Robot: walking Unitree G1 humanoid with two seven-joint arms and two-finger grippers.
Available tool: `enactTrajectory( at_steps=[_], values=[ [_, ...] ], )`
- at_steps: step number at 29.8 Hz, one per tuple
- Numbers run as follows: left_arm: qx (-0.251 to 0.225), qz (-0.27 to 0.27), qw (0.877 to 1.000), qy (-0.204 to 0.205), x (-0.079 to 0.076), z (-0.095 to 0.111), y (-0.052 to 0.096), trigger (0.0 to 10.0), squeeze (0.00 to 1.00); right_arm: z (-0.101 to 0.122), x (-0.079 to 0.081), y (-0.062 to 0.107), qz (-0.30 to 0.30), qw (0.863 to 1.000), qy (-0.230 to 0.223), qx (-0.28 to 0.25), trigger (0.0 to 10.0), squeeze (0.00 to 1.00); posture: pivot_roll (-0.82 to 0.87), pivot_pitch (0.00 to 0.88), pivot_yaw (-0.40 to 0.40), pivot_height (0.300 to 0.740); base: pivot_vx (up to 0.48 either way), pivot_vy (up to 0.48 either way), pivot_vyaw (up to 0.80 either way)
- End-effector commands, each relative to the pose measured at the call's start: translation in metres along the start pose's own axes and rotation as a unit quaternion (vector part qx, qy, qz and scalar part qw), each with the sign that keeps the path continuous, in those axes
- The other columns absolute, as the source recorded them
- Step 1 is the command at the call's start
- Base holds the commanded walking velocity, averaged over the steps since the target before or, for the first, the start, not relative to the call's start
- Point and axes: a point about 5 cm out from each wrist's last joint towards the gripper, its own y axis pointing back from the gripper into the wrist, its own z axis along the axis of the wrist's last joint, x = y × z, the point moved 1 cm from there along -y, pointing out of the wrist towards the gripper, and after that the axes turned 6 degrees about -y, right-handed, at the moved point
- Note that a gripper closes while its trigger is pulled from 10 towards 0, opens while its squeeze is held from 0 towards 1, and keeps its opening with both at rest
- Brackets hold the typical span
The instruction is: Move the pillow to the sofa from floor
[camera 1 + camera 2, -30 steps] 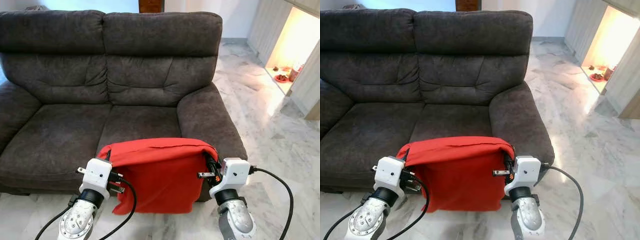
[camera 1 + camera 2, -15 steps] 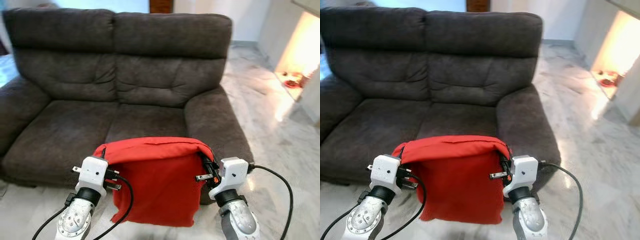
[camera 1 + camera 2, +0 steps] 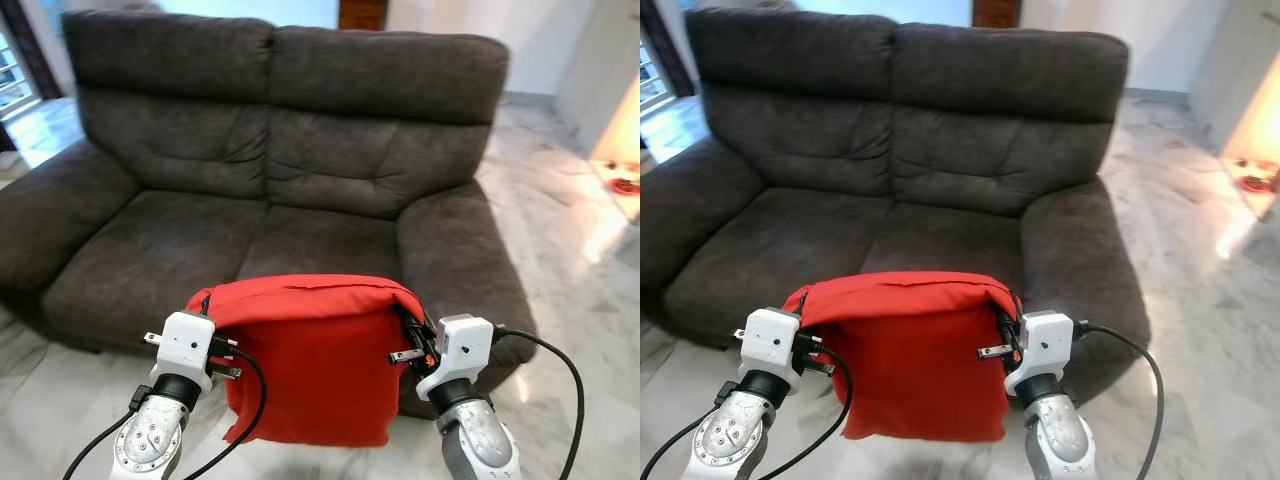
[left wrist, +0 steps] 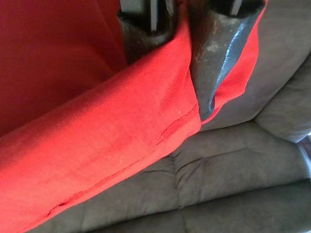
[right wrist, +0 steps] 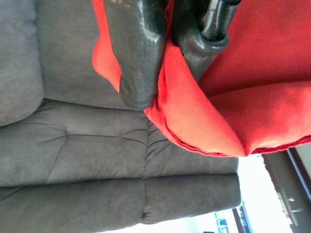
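Nearest the camera, two silver arms rise from the lower edge of the head views, each ending in a white wrist block with black cables looping away. The left gripper [image 3: 213,318] is clamped on the left upper corner of a flat red fabric pillow [image 3: 315,375], and the right gripper [image 3: 408,322] is clamped on its right upper corner. Between them the pillow hangs like a curtain, its top edge folded over into a soft roll and its lower edge dangling free above the white veined marble floor [image 3: 570,290].

The wrist views show what the head views cannot: in the left wrist view two black fingers [image 4: 216,58] pinch a ridge of red cloth, one on each side, with a stitched seam running along the fold. In the right wrist view the black fingers [image 5: 138,53] likewise squeeze the red edge between them, the cloth bunching out past their tips. Both wrist views have dark grey upholstery behind the cloth.

Beyond the pillow stands a dark grey suede-like two-seat sofa [image 3: 290,170], with two seat cushions, two tufted back cushions and padded armrests. The hanging pillow covers part of the front of the right seat cushion and stands just before the sofa's front edge, not on it. A bright window [image 3: 20,80] shows at far left; a lit niche [image 3: 625,185] holds small items at far right, too small to identify.
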Motion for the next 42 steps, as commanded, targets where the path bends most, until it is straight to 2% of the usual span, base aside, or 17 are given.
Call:
enactTrajectory(
  at_steps=[1,24,28,32,42],
  values=[
    [-0.034,0.027,0.999,-0.011,0.012,0.014,-0.004,10.0,0.00,0.016,-0.004,-0.002,-0.008,0.999,-0.001,-0.034,10.0,0.00,0.02,0.074,0.016,0.740,0.000,0.000,0.00],
    [-0.040,0.032,0.999,-0.010,0.014,0.016,-0.005,10.0,0.00,0.024,-0.009,-0.004,0.010,0.999,0.012,-0.038,10.0,0.00,0.02,0.079,0.012,0.740,0.286,0.000,0.00],
    [-0.041,0.031,0.999,-0.009,0.013,0.016,-0.005,10.0,0.00,0.024,-0.006,-0.004,0.018,0.999,0.011,-0.038,10.0,0.00,0.02,0.079,0.013,0.740,0.307,0.000,0.00],
    [-0.045,0.037,0.998,-0.014,0.016,0.018,-0.007,10.0,0.00,0.031,-0.001,-0.008,0.022,0.998,-0.019,-0.056,10.0,0.00,0.02,0.079,0.012,0.740,0.307,0.000,0.00],
    [-0.050,0.041,0.998,-0.017,0.017,0.020,-0.009,10.0,0.00,0.036,0.002,-0.011,0.031,0.997,-0.020,-0.065,10.0,0.00,0.02,0.077,0.011,0.740,0.307,0.000,0.00]
  ],
)
